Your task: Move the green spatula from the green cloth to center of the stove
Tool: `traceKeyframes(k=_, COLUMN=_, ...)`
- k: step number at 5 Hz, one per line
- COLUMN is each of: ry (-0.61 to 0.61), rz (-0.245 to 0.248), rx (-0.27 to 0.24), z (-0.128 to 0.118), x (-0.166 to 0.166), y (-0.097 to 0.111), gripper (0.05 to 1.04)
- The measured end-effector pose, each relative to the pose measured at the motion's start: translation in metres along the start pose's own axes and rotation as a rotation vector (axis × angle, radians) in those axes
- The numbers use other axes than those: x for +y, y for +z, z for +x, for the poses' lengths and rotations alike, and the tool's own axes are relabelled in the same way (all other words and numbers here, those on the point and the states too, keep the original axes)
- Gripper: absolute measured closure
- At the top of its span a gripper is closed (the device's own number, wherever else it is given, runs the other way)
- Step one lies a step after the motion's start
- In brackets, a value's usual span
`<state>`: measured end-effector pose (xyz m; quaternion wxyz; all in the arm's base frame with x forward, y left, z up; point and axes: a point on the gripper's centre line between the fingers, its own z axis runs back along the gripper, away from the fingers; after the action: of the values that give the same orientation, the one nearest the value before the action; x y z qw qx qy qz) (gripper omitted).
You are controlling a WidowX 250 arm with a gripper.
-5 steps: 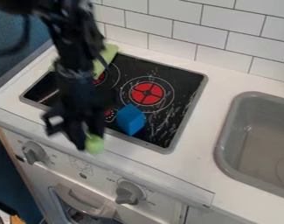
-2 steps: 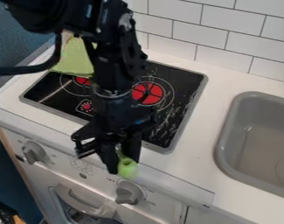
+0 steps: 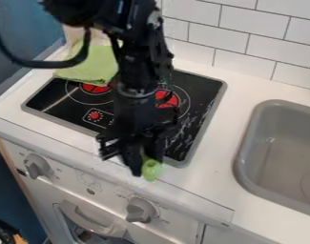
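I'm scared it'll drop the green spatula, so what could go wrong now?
The green spatula is in the gripper near the counter's front edge, so a slip might send it over. The black cable crosses in front of the green cloth in this view; if they touch, it could drag the cloth.

Apparently red burners, black stove (image 3: 55,100)

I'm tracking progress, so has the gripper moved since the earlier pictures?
Yes, the gripper has moved rightward in the camera view, nearer the sink.
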<state>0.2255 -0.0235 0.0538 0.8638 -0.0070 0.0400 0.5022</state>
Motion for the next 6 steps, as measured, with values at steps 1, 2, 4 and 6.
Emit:
traceKeyframes(k=1, ry=0.023, rz=-0.023, rx=0.007, z=0.006, x=-0.019, y=0.005, gripper=0.757)
traceKeyframes(k=2, ry=0.048, rz=-0.039, rx=0.02, z=0.012, x=-0.034, y=0.006, gripper=0.757)
traceKeyframes(k=4, ry=0.098, rz=-0.051, rx=0.021, z=0.035, x=-0.063, y=0.004, gripper=0.757)
traceKeyframes(k=6, ry=0.163, rz=-0.095, rx=0.038, z=0.058, x=-0.095, y=0.01, gripper=0.757)
